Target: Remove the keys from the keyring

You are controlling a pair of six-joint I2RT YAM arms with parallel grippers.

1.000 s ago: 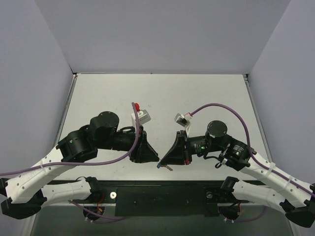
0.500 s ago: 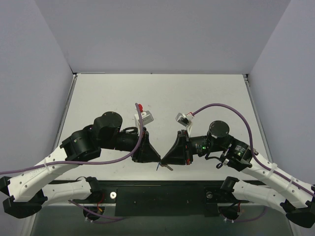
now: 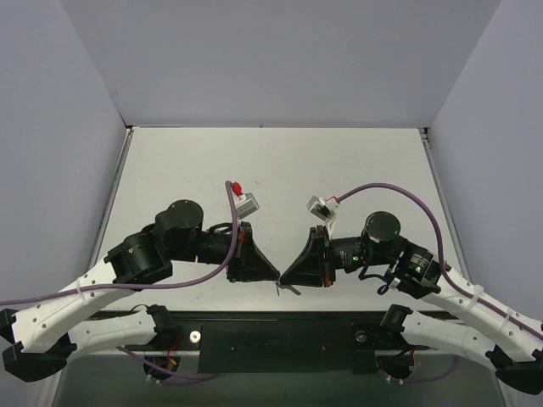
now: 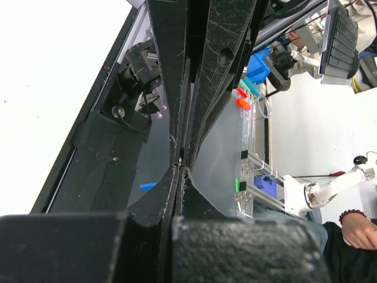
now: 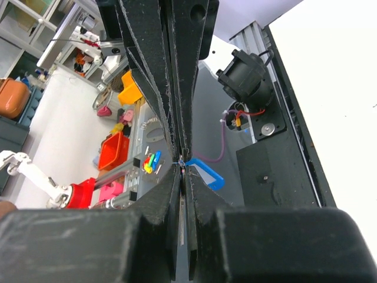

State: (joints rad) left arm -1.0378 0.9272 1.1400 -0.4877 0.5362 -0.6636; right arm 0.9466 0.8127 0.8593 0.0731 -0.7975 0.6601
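My left gripper [image 3: 275,276] and right gripper [image 3: 284,278] meet tip to tip just above the table's near edge. The keyring's blue tag [image 3: 277,288] hangs below the tips, and the small silver-grey key [image 3: 291,291] sticks out under the right fingers. In the right wrist view my right gripper [image 5: 182,167] is shut on a thin silver strip, the key [image 5: 181,215], with the blue tag [image 5: 205,173] dangling beside the tips. In the left wrist view my left gripper [image 4: 181,165] is shut on a bit of metal at its tips. The blue tag [image 4: 148,187] hangs free below.
The white table [image 3: 280,170] lies beyond the grippers, with pale walls on three sides. The black base rail [image 3: 280,339] runs right under the grippers, beyond the table's near edge. Purple cables loop over both arms.
The left gripper has shifted slightly toward the near edge. The left gripper has closed the small gap, and its tips now touch the right gripper's tips. The tag and key still hang there.
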